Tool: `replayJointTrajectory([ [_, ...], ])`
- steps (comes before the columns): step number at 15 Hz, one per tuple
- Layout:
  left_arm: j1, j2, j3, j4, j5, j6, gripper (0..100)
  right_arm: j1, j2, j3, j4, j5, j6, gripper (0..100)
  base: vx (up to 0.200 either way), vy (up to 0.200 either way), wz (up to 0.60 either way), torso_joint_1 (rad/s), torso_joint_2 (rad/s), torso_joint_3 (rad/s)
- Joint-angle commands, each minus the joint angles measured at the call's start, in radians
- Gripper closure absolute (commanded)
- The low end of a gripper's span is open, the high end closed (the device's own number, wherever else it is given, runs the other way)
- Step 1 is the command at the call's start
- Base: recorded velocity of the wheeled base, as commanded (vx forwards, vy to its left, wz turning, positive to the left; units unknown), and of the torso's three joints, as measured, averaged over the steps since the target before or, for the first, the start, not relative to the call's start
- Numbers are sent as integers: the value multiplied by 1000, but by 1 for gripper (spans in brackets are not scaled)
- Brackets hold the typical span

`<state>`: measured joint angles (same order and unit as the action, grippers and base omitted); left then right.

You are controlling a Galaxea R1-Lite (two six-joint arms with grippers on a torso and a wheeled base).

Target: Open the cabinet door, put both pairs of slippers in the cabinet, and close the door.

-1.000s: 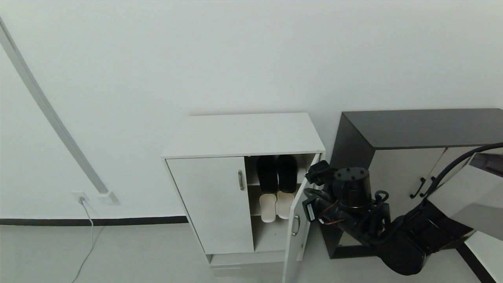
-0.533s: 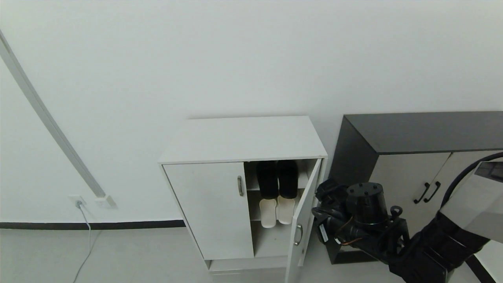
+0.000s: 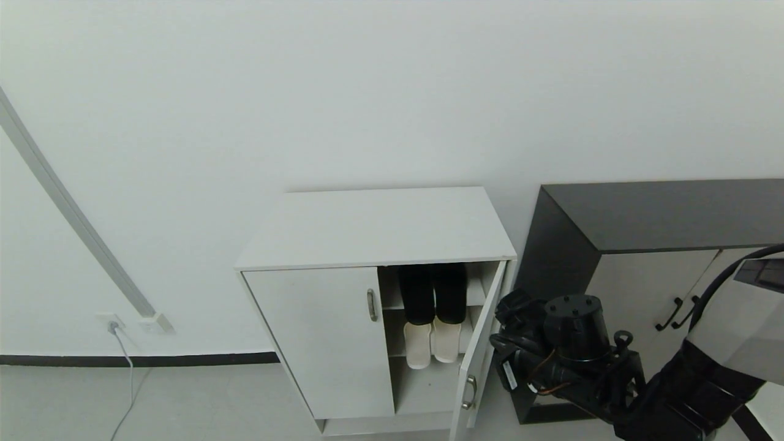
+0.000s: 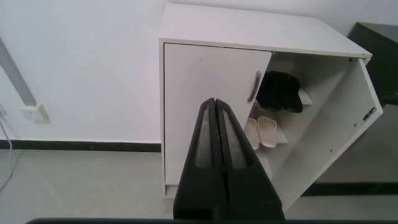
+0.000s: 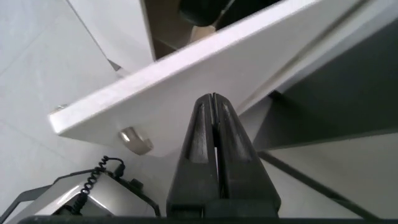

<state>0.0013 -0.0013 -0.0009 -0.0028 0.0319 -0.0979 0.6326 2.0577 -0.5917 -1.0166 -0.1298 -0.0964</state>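
Step in hand, by my reading: closing the door. Both pairs are already lying inside the white cabinet (image 3: 373, 226). The black slippers (image 3: 432, 291) are sitting on the upper shelf and the white slippers (image 3: 432, 343) on the shelf below, each pair side by side with its ends pointing out toward the near edge.

- The right door (image 3: 484, 343) is hanging partly open, swung out toward the near side. The left door (image 3: 318, 337) is sitting shut.
- The right gripper (image 5: 214, 102) is hovering just beside the door's outer face, above its handle (image 5: 134, 140), with its fingers pressed together. I cannot tell whether it is touching the panel.
- The left gripper (image 4: 214, 106) is hanging well back on the near side, facing the cabinet front, with its fingers together and holding nothing.

Next move, as I judge it: pushing the outer face leftward and away until the door is sitting flush. The slipper ends near the shelf edges may be getting in the door's way.

Room: a pale floor (image 3: 153, 398) and a plain white wall with a black skirting line (image 3: 122, 358). A slanting conduit strip (image 3: 73, 214) is running down to a wall socket (image 3: 110, 320) with a cable trailing from it. A dark cabinet (image 3: 661, 211) is standing just right of the white one.
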Motion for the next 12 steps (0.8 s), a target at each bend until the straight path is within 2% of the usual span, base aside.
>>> replayJointTrajectory([
  [1,0,1,1,0,0,0,100,3,27,-25,-2,1,0,100,0,0,0,0,0,0],
  [7,0,1,1,0,2,-2,100,3,114,-165,0,6,6,100,0,0,0,0,0,0],
  [12,0,1,1,0,2,-3,100,-22,225,-342,1,7,3,100,0,0,0,0,0,0],
])
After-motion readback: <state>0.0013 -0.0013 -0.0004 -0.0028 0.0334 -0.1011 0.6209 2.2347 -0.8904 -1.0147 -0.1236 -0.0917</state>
